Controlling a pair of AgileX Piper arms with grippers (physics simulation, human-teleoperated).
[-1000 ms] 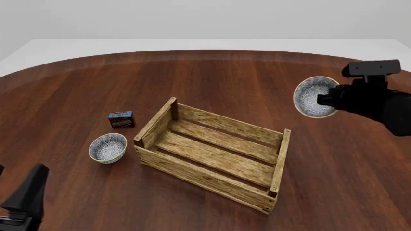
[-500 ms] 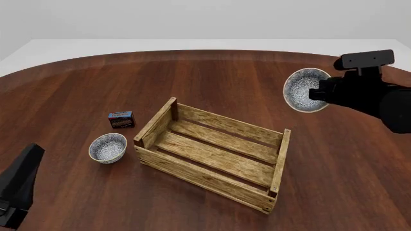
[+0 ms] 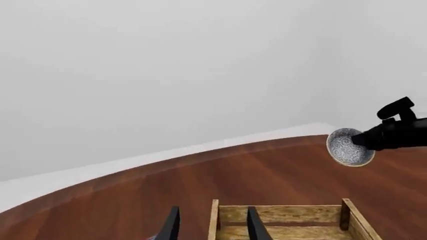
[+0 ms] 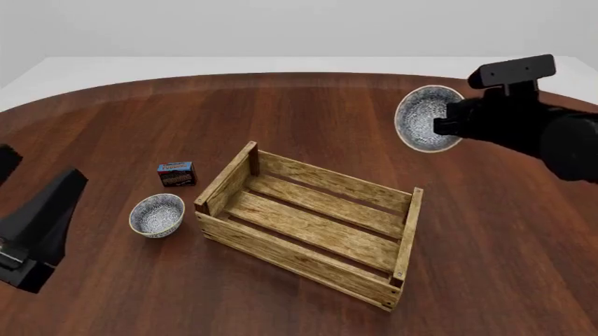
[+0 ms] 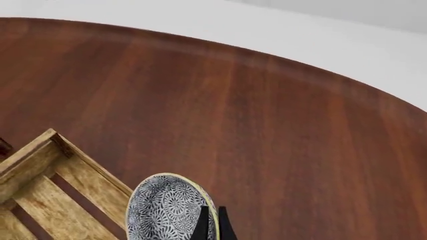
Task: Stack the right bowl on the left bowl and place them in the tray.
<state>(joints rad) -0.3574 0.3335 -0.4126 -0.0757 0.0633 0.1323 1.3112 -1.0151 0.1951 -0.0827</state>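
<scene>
Carried leftward and a little higher than half a second ago, the right bowl (image 4: 427,117) now hangs in the air beyond the tray's far right end, tipped so its patterned inside faces the camera. The right gripper (image 4: 450,126) is clamped on its rim; the right wrist view shows the two fingers (image 5: 212,225) pressed close together on the bowl's edge.

The left bowl (image 4: 157,215) sits upright on the table (image 4: 309,112), just beside the near left corner of the tray (image 4: 309,227) and near the small box (image 4: 176,173). From the held bowl it lies well to the left and nearer the camera, with the whole tray between them. The tray's long axis runs from far left to near right, so the carry crosses over it diagonally; its corner posts stand up, and the bowl probably needs to stay above them.

The left gripper (image 3: 210,227) is nearer the left bowl. It has risen into the lower left of the front view, and its fingers stand apart, holding nothing. Open table lies around the left bowl except on the tray and box sides.
</scene>
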